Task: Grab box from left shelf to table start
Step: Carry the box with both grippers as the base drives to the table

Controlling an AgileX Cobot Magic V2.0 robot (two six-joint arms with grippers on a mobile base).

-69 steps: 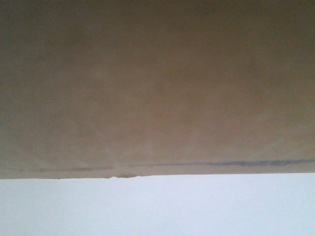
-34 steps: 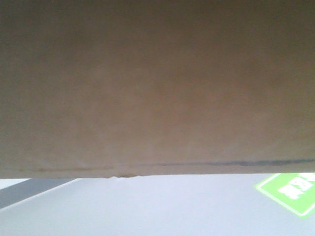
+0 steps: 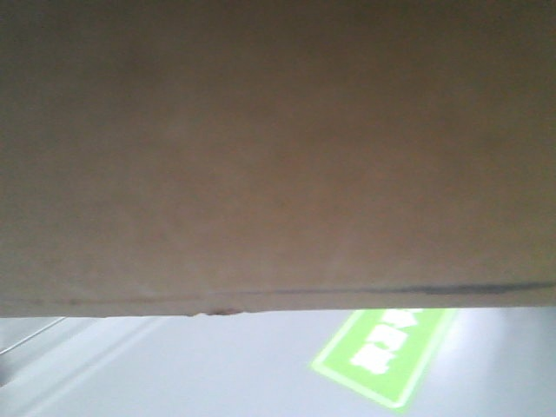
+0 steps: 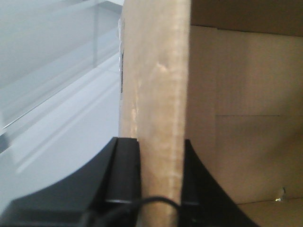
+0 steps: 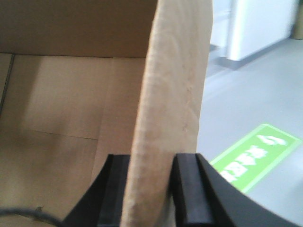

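A: Where is the box (image 3: 278, 156)?
B: It hangs over grey floor (image 3: 174, 373), filling the front view. The left claw (image 4: 161, 163) pinches one side wall, the right claw (image 5: 150, 182) the opposite wall.
A: How does it handle?
B: It seems empty and light, but the thin walls may bend; a deep hold is safest

Box (image 3: 278, 156): plain brown cardboard, unprinted, with one thin dark line along the lower edge. Inner faces lighter tan with faint crease lines; the clamped wall edges are pale and sandy.
Floor (image 3: 174, 373): pale grey, slightly bluish.
Floor sign (image 3: 382, 352): bright green, white characters, pale border.
Left gripper (image 4: 161, 146): black.
Right gripper (image 5: 151, 161): black.
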